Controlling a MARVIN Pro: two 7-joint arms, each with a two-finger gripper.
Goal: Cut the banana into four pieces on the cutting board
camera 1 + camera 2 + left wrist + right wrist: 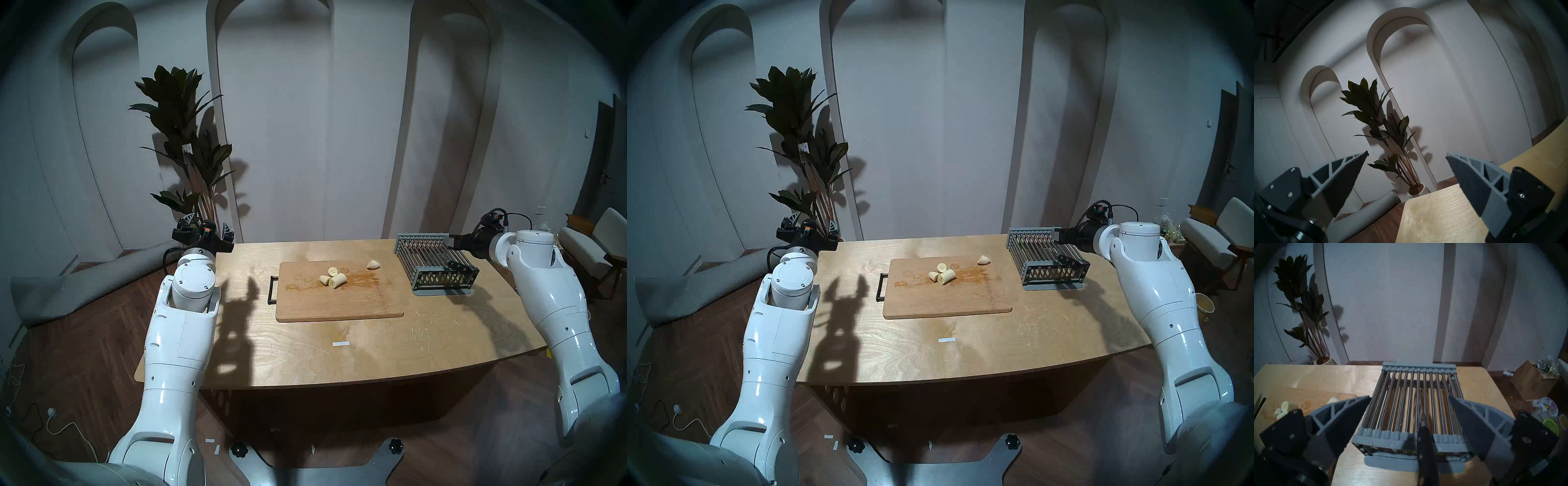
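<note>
My right gripper (pixel 1408 398) stands wide, gripping nothing, its grey ribbed fingers (pixel 1349 405) spread either side of the grey-framed rack of steel rods (pixel 436 263); the black-handled kitchen knife (pixel 1425 446) lies in that rack, blade slotted between the rods, handle toward my wrist at six o'clock, clear of both fingers; my left gripper (pixel 1407 153) is just as wide and empty, raised level beyond the pale wooden tabletop's (pixel 305 353) corner at ten o'clock, facing the dark-leaved potted plant (pixel 1383 129); the large light-brown wooden cutting board with rounded corners and a black metal handle (pixel 339 305) lies flat mid-table, handle at nine o'clock, a brownish smear across its centre; the peeled cream-yellow banana (pixel 334 276) is in four stubby chunks; three cluster touching at the board's centre, slightly toward twelve o'clock; the fourth chunk (pixel 373 264) sits apart at the board's two o'clock corner, right at its edge; a small white paper strip (pixel 341 343) lies on the tabletop at six o'clock of the board; the rack is at three o'clock of the board, near but not touching.
</note>
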